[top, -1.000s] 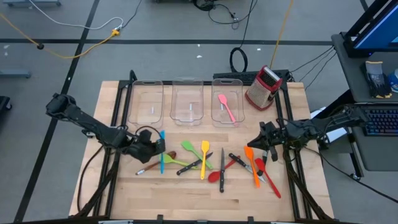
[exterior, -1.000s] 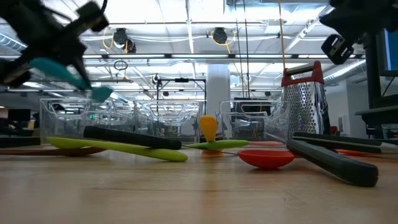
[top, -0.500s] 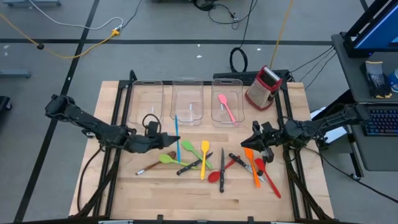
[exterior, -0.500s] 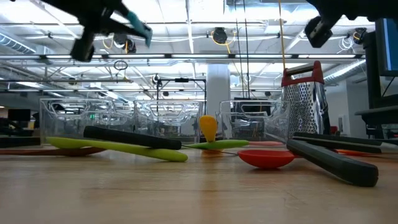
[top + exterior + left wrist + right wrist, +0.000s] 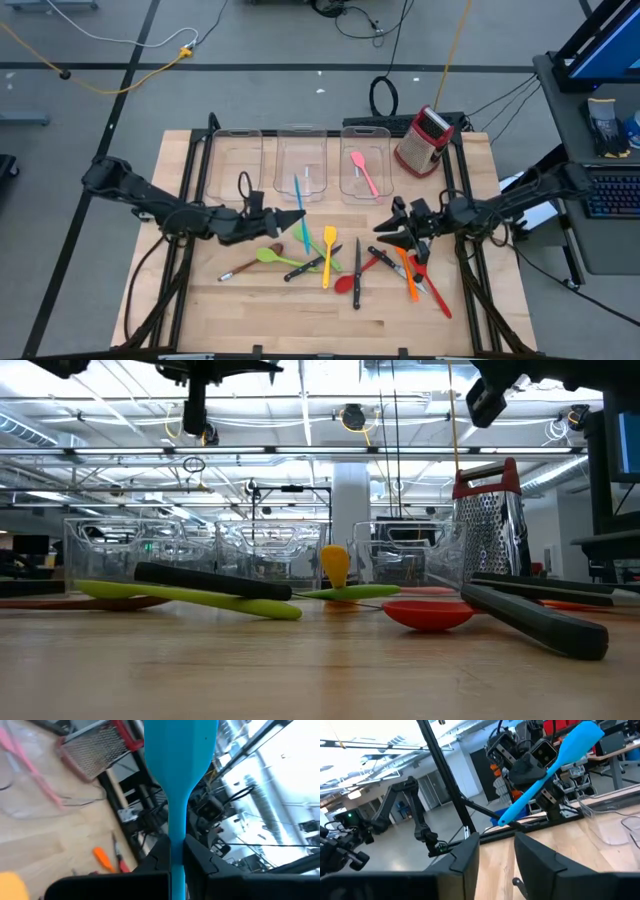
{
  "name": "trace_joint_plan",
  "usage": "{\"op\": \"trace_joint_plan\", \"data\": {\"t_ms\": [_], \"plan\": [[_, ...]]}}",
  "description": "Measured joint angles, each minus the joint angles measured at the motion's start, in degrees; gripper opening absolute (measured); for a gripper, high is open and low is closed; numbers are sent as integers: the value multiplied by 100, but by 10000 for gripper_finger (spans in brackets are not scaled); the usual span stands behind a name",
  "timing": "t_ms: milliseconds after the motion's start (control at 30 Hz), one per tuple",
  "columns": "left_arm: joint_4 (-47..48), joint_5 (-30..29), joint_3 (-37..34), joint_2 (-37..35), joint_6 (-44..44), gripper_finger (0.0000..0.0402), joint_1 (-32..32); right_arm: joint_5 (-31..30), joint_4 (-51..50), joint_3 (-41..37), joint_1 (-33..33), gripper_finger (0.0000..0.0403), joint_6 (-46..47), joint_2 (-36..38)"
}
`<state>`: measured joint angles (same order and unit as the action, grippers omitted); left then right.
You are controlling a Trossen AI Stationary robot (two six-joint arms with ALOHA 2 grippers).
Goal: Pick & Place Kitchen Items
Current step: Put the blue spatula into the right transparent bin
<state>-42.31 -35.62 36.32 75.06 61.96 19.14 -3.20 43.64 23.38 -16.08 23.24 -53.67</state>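
Up and over goes the blue spatula [image 5: 299, 207]: a second ago it hung low by the green spoon, now the left gripper [image 5: 268, 219] carries it toward the middle clear bin [image 5: 302, 163], jaws clamped on its handle, blade pointing at the bins. From the left wrist view the blue spatula [image 5: 176, 780] fills the middle, pinched between the two dark fingers [image 5: 155, 860]. The right gripper [image 5: 392, 229] has slid inward too, and its jaws have parted; they hold nothing, hovering above the orange spatula [image 5: 404, 263].

Nearest on the counter [image 5: 190, 310] lies the loose scatter: a red spoon [image 5: 350, 280], a black-handled knife [image 5: 356, 278], a yellow spatula [image 5: 328, 250], a green spoon [image 5: 272, 257], and red utensils beside the orange one. From counter height the red spoon [image 5: 428, 616] and a long black handle [image 5: 535, 622] sit close, with the green spoon [image 5: 190, 598] off to the side.

Farther back stand three clear bins in a row; the right-hand bin [image 5: 363, 165] holds a pink spatula [image 5: 364, 172]. Beside it, at the far corner, the red-and-steel grater [image 5: 423, 140] stands upright.
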Motion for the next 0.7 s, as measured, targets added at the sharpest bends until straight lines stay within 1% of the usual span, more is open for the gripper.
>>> {"op": "trace_joint_plan", "data": {"t_ms": [133,233,433,567,700], "plan": [[-614,4,0,272,-180,11,0,0,317,0,0,148,3,-244],[-894,-9,19,451,-234,11,0,-9,503,0,44,168,7,-407],[-847,20,550,794,-459,11,-111,20,624,32,347,207,176,-631],[-654,330,1014,1038,-664,11,-285,35,633,120,467,228,196,-743],[-144,748,1469,1237,-691,11,-463,31,631,203,518,244,268,-823]]}}
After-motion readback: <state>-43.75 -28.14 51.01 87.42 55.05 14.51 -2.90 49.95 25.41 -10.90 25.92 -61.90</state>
